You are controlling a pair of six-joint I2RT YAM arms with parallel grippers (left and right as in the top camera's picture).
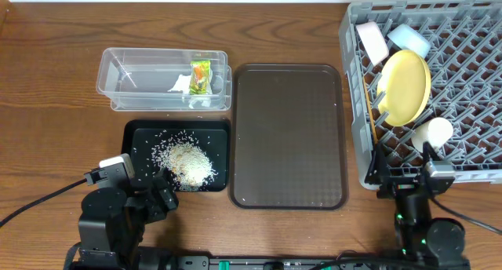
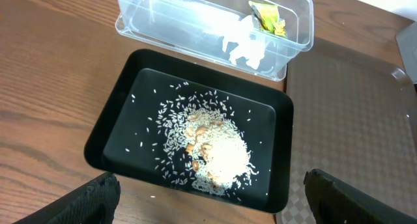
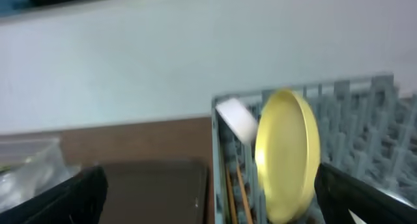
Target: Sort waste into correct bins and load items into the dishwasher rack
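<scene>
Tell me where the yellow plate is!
In the overhead view, the yellow plate stands on edge in the grey rack at the right, between the white bowl and the small white cup.

The overhead camera looks straight down on the whole table [image 1: 55, 89]. The left wrist camera, at 7 o'clock, tilts down toward 12, close over the black tray [image 2: 111, 129] and tub [image 2: 156, 22]. The right wrist camera, at 5 o'clock, faces almost level toward 12, blurred, near the rack [image 3: 365, 113] and plate [image 3: 287, 152]. All three views share the brown tray [image 1: 286, 136].
</scene>
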